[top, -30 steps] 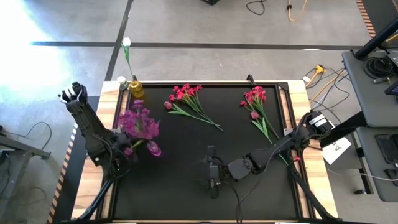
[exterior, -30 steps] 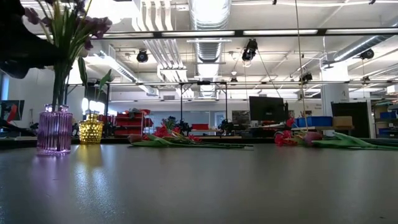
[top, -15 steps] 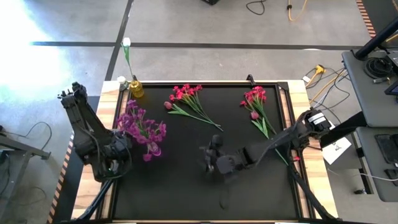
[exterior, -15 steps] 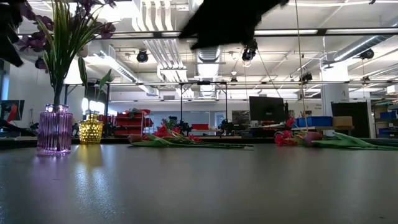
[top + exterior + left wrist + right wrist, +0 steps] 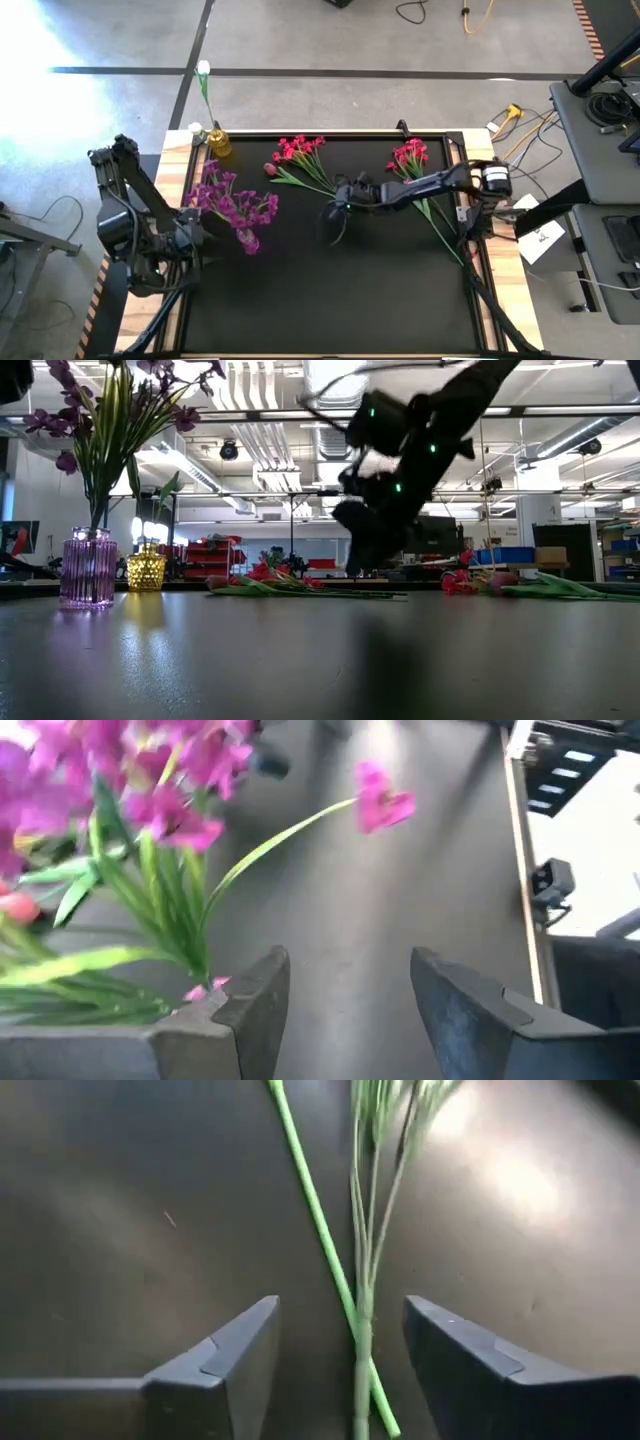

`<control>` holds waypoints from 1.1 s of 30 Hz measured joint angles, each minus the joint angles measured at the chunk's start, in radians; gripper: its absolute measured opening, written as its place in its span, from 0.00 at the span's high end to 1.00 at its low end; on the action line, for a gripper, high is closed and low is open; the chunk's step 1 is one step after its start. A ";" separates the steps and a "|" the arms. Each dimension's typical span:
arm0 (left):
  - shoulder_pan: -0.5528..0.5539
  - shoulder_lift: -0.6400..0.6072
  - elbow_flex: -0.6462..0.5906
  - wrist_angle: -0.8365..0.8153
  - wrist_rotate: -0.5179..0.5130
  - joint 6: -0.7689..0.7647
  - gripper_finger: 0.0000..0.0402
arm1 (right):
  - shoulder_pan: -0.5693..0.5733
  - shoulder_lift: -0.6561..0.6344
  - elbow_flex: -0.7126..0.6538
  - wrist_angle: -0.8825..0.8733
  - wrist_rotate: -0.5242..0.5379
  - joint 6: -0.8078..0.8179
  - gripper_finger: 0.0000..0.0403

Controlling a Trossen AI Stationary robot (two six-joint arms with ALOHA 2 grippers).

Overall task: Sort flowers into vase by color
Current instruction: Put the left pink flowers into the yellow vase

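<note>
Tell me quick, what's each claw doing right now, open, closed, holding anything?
Left claw: open, holding nothing, beside the purple bunch.
Right claw: open, holding nothing, green stems lying between its fingers.

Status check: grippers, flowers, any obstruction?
Right gripper open over red bunch's stems. Left gripper open, empty, beside purple vase. Nothing blocking.

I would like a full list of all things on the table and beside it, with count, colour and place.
purple flowers: one bunch, purple, in the purple vase, table's left
yellow vase: one, far left corner, holding one white tulip
red-pink bunch: one, far middle, pink bud beside it
second red-pink bunch: one, far right
table: one, black top
left gripper: open, empty, near purple flowers
right gripper: open, over green stems
</note>
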 joint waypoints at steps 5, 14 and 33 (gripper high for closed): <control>-0.003 0.002 0.085 -0.008 -0.063 0.088 0.54 | -0.050 0.064 -0.015 0.022 -0.019 0.013 0.66; -0.004 -0.010 0.140 0.002 -0.486 0.263 0.58 | 0.012 0.067 -0.013 -0.005 -0.015 0.023 0.95; -0.002 -0.028 0.137 0.006 -0.633 0.255 0.51 | 0.455 -0.186 0.001 -0.682 -0.089 0.469 0.62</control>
